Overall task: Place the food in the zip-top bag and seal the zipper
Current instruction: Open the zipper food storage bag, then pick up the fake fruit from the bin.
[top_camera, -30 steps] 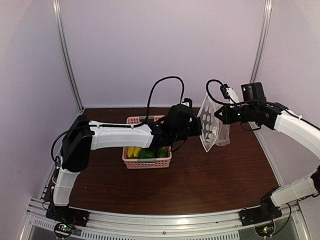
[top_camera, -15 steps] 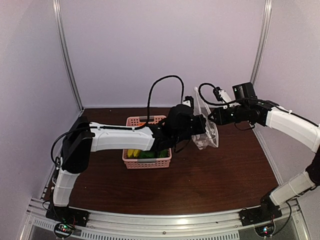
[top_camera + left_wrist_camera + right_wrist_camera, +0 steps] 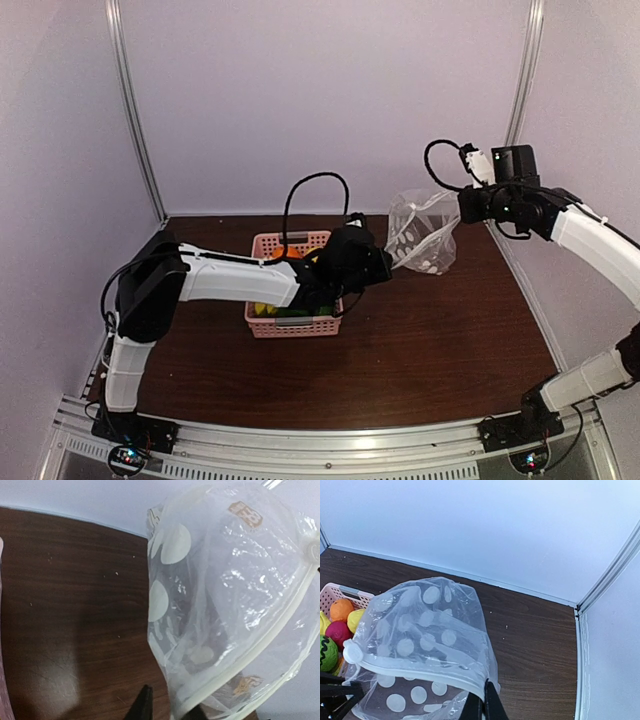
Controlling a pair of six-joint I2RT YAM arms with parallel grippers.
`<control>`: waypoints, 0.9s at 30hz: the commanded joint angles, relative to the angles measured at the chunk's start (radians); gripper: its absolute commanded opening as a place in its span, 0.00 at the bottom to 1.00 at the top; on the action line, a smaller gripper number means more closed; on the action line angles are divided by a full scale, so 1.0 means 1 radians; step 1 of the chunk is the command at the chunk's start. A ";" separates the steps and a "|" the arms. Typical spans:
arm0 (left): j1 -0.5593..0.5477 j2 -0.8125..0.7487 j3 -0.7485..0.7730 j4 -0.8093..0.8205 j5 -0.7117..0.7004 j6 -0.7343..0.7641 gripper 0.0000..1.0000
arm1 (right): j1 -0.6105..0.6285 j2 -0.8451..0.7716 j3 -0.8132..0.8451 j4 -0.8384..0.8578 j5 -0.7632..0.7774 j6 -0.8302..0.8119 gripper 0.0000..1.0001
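Observation:
The zip-top bag [image 3: 420, 238], clear with white dots, hangs above the table between my two grippers. My right gripper [image 3: 484, 700] is shut on the bag's rim, at the end of the white zipper [image 3: 415, 671]. In the top view it [image 3: 463, 205] holds the bag's upper right corner. My left gripper [image 3: 170, 706] is at the bag's lower left; its jaws stand a little apart with the bag's rim [image 3: 260, 647] lying between them. The food lies in the pink basket: an orange [image 3: 342, 609], a yellow piece [image 3: 356, 619], a red ball [image 3: 337, 630] and a green piece [image 3: 326, 652].
The pink lattice basket [image 3: 262, 243] stands left of centre, with my left forearm lying across it. A black cable [image 3: 310, 185] loops above the left wrist. Pale walls enclose the brown table [image 3: 420, 350] at the back and on both sides.
My right gripper has risen and moved right, pulling the bag up and stretching it out. My left gripper has dropped back to the left, and its jaws have parted slightly.

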 commanded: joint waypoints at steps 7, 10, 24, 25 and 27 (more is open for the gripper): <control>0.037 -0.187 -0.035 0.053 0.236 0.395 0.73 | 0.022 -0.003 0.016 -0.103 0.046 -0.104 0.00; 0.051 -0.291 -0.105 -0.126 0.160 0.425 0.78 | 0.023 -0.009 0.000 -0.085 0.063 -0.109 0.00; 0.181 -0.350 -0.078 -0.839 0.038 0.303 0.98 | 0.032 0.051 0.039 -0.114 0.027 -0.092 0.00; 0.187 -0.335 -0.073 -0.839 0.051 0.300 0.98 | 0.032 0.054 0.040 -0.121 0.027 -0.095 0.00; 0.201 -0.300 -0.055 -0.839 0.074 0.292 0.98 | 0.032 0.056 0.035 -0.121 0.022 -0.097 0.00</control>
